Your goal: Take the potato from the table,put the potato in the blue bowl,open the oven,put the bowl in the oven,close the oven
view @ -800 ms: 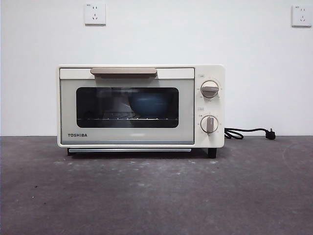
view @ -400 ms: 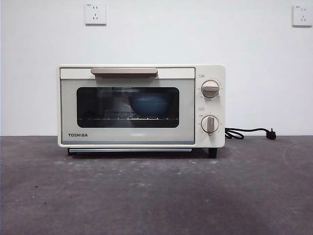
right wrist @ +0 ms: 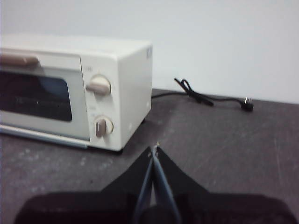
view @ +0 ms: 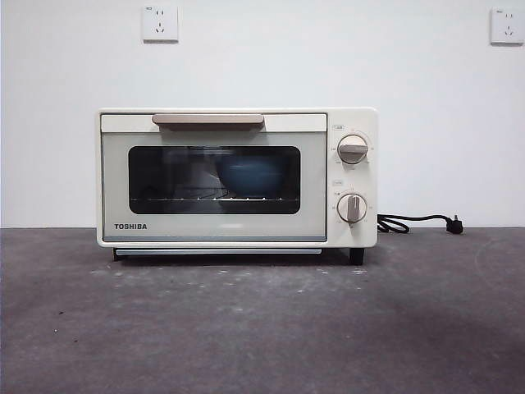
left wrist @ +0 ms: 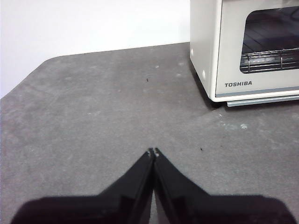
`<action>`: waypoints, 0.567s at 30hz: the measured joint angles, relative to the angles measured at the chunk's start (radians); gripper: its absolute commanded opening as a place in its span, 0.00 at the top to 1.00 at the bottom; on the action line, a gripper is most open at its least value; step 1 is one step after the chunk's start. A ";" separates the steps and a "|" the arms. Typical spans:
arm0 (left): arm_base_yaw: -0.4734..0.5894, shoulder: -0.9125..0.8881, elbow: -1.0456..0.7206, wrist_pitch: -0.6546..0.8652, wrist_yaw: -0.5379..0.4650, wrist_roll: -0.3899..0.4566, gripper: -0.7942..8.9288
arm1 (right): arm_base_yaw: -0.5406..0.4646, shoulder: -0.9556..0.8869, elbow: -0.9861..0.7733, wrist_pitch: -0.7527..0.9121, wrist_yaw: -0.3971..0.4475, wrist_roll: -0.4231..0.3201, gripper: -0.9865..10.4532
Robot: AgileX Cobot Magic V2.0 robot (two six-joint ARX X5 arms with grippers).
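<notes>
Oven (view: 236, 178) door closed, blue bowl (view: 248, 176) inside; left gripper (left wrist: 153, 152) and right gripper (right wrist: 154, 149), jaws together, the oven ahead and between them.

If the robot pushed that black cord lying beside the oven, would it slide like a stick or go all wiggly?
Probably wiggly. The black cord already lies in loose loops on the table, so it looks floppy, not stiff. It is thin, so likely light, and a push would probably bunch it up. Its far end runs toward the oven, so it might tug there.
</notes>
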 measured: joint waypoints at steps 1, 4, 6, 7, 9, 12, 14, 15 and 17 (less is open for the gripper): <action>0.000 0.000 0.000 0.000 0.000 0.000 0.92 | 0.000 -0.009 -0.015 0.000 0.000 0.000 0.91; 0.000 0.000 0.000 0.000 0.000 0.000 0.92 | 0.000 -0.029 -0.044 0.000 0.000 0.000 0.91; 0.000 0.000 0.000 0.000 0.000 0.000 0.92 | 0.000 -0.043 -0.060 0.002 0.000 0.001 0.91; 0.000 0.000 0.000 0.000 0.000 0.000 0.92 | 0.000 -0.045 -0.068 0.002 0.000 0.002 0.91; 0.000 0.000 0.000 0.000 0.000 0.000 0.92 | 0.000 -0.045 -0.082 0.000 0.000 0.004 0.91; 0.000 0.000 0.000 0.000 0.000 0.000 0.92 | 0.000 -0.045 -0.097 0.000 0.000 0.008 0.91; 0.000 0.000 0.000 0.000 0.000 0.000 0.92 | 0.000 -0.045 -0.102 -0.011 0.003 0.013 0.91; 0.000 0.000 0.000 0.000 0.000 0.000 0.92 | 0.000 -0.045 -0.103 -0.027 0.003 0.016 0.91; 0.000 0.000 0.000 0.000 0.000 0.000 0.92 | 0.000 -0.045 -0.105 -0.050 0.003 0.017 0.91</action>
